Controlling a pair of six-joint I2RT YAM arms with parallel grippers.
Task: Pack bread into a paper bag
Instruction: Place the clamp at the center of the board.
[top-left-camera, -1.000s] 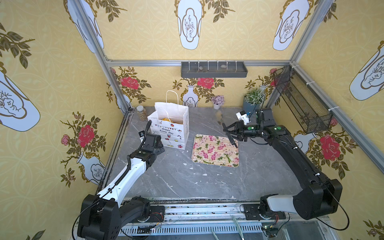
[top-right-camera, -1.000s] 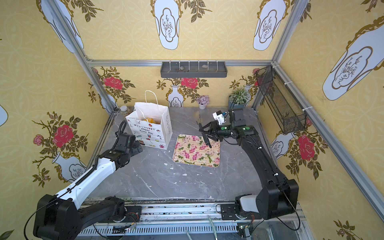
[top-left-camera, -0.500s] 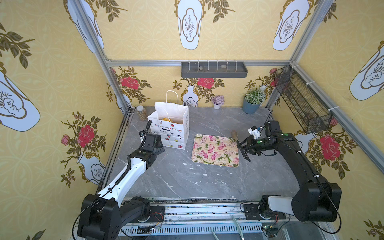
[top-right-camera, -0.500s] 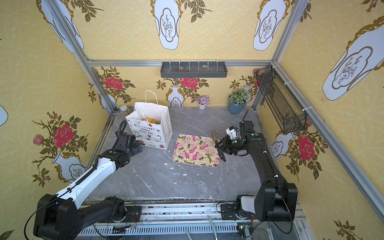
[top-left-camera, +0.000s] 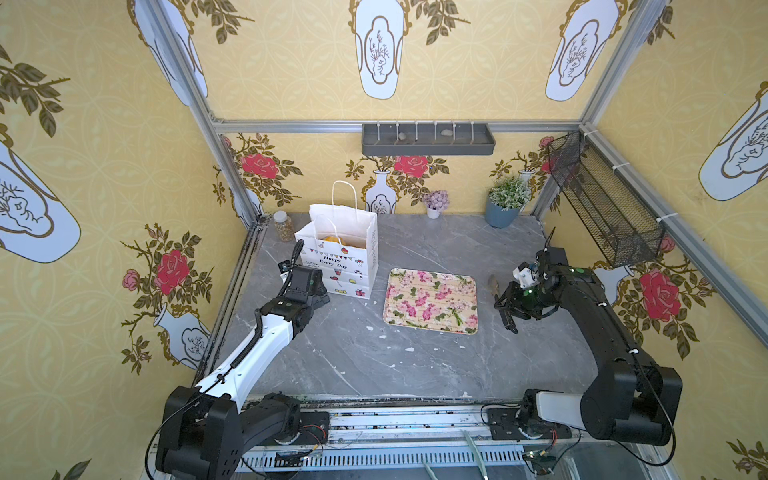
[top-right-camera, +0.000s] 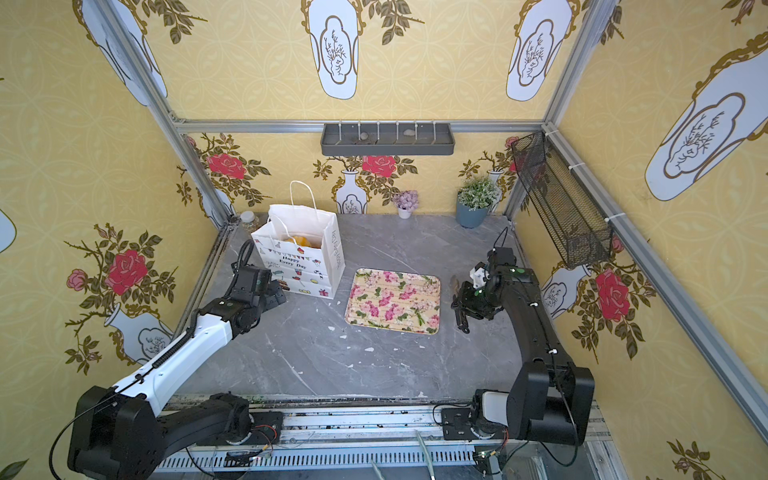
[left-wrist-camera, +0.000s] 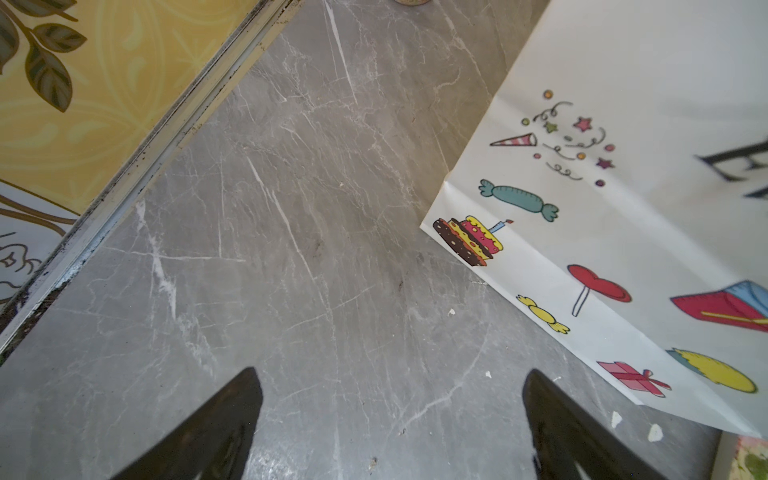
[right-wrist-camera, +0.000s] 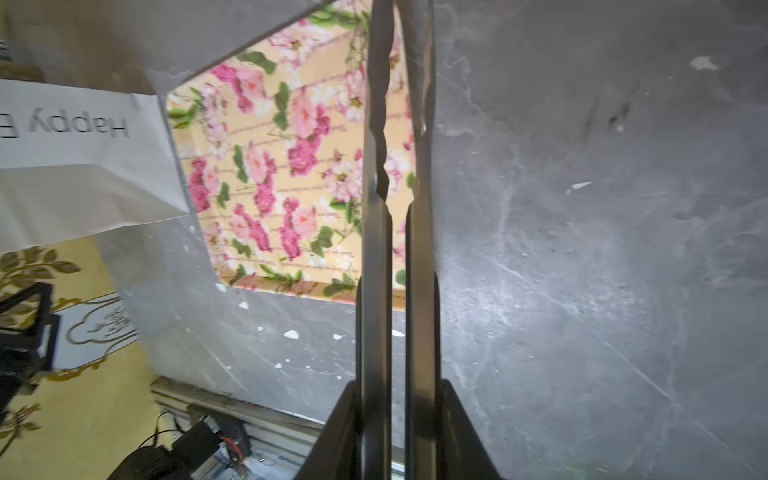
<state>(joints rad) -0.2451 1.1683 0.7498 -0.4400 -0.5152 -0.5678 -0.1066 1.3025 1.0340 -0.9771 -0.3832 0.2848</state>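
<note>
Steel tongs (right-wrist-camera: 376, 249) sit clenched in my right claw (right-wrist-camera: 399, 384), their blades almost together with nothing between them. My right arm is bent at the elbow, with the wrist low over the table (top-left-camera: 415, 365), just right of the tray (top-left-camera: 432, 301). My left arm stretches forward, its left claw (top-left-camera: 322, 297) beside the near corner of the bag (top-left-camera: 340, 257). That claw is released: the left wrist view shows the fingers (left-wrist-camera: 232, 407) wide apart over bare marble.

The bag stands upright at the back left, apart from the tray. Only the top views look into its mouth, where bread (top-left-camera: 332, 240) shows yellow-orange. The wrist views catch just its printed outside, and only my right wrist view shows the tongs' blades plainly.

A second ago my right claw reached farther back, past the tray's far edge. It has since drawn back to the tray's right side. My left arm and the bag have not moved.
</note>
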